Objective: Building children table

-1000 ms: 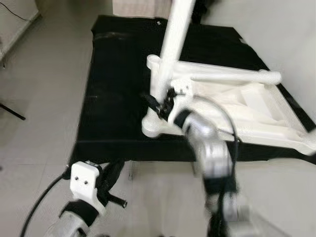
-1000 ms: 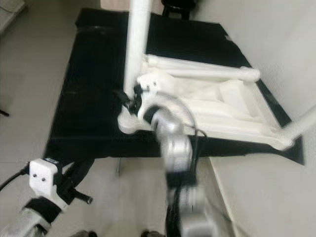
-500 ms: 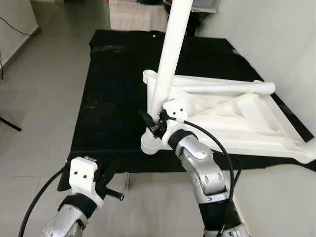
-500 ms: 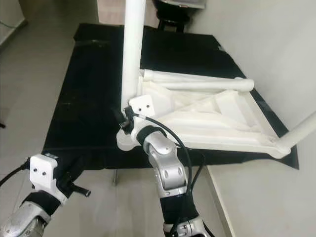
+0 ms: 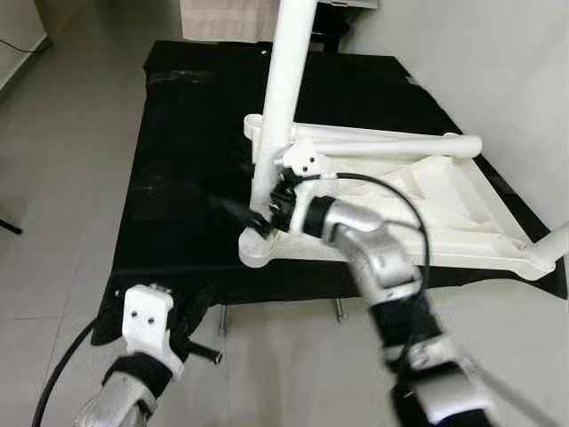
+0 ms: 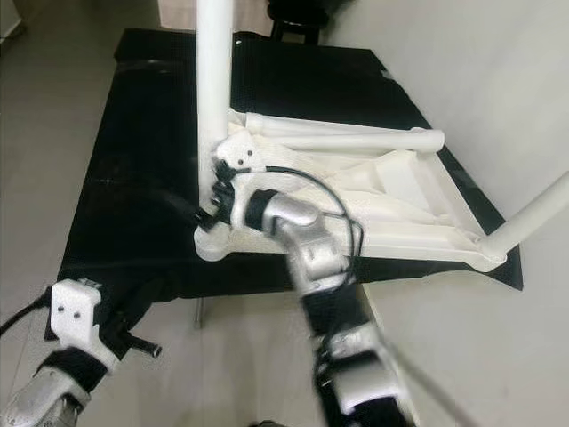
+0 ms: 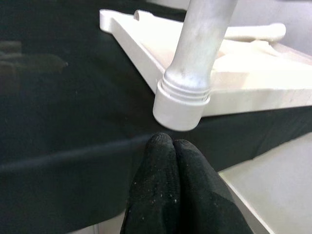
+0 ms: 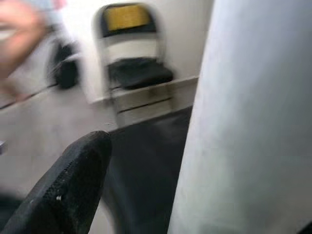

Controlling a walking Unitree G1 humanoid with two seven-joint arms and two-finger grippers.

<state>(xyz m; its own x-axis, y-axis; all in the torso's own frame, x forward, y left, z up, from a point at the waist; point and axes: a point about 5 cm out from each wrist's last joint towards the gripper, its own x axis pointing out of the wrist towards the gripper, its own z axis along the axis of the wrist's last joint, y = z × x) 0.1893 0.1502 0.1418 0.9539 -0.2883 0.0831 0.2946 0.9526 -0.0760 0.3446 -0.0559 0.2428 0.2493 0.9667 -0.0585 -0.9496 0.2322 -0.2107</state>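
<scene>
No readable writing shows on anything. My right end effector (image 5: 258, 218) is beside the upright white table leg (image 5: 283, 89), fingers spread wide, one each side of it. The upturned white children's table (image 5: 444, 209) lies on a black mat (image 5: 191, 142), its near corner at the mat's front edge. My left end effector (image 7: 170, 187), fingers pressed together, hangs over grey floor (image 5: 62, 178).

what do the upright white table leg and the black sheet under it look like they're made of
Upright white table leg: probably moulded plastic, smooth and faintly glossy, with ridged rings at its socket end. Black sheet: seemingly matte fabric or felt, since it drapes and creases over the edge.
</scene>
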